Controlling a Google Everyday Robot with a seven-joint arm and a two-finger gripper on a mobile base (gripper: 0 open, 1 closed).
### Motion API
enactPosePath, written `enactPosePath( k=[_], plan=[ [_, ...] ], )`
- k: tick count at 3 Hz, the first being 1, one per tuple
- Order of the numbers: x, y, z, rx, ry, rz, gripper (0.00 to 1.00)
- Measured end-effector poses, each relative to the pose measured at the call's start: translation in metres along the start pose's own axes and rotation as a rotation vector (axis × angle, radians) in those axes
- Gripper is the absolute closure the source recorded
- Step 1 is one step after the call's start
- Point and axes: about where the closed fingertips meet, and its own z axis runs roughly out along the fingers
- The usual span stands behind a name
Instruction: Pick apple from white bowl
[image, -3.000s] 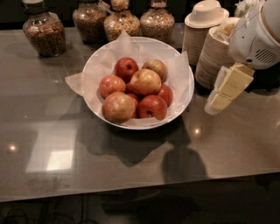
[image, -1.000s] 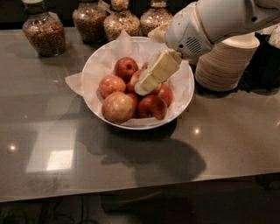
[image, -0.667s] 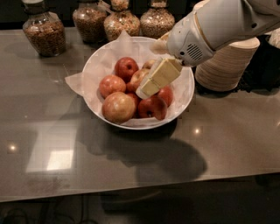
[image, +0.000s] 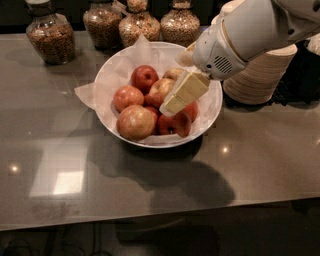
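Note:
The white bowl (image: 212, 111) sits at the back middle of the dark counter, lined with crinkled white paper (image: 88, 95) and holding several apples. The pale yellow apple (image: 159, 90) lies in the middle of the pile, its right side hidden by my gripper. Deep red apples (image: 144, 77) and a mottled orange-red apple (image: 135, 121) lie around it. My gripper (image: 176, 99), cream-coloured, reaches down from the upper right into the bowl, right beside the pale apple and just above a red apple (image: 175, 124).
Several glass jars of grain (image: 50, 36) stand along the back edge behind the bowl. A stack of beige disposable bowls (image: 261, 75) stands to the bowl's right, under my arm. The counter's front edge (image: 160, 220) runs near the bottom.
My gripper has come from beside the stacked bowls on the right to over the white bowl. In the last second it has sunk slightly lower among the apples.

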Motion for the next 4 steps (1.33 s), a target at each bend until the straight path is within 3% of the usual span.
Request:
enactPosePath(
  k=[2,4],
  plan=[
    [-0.002,-0.002,0.001,0.036,0.031,-0.022,0.36],
    [-0.007,-0.014,0.02,0.041,0.026,-0.065,0.28]
  ],
)
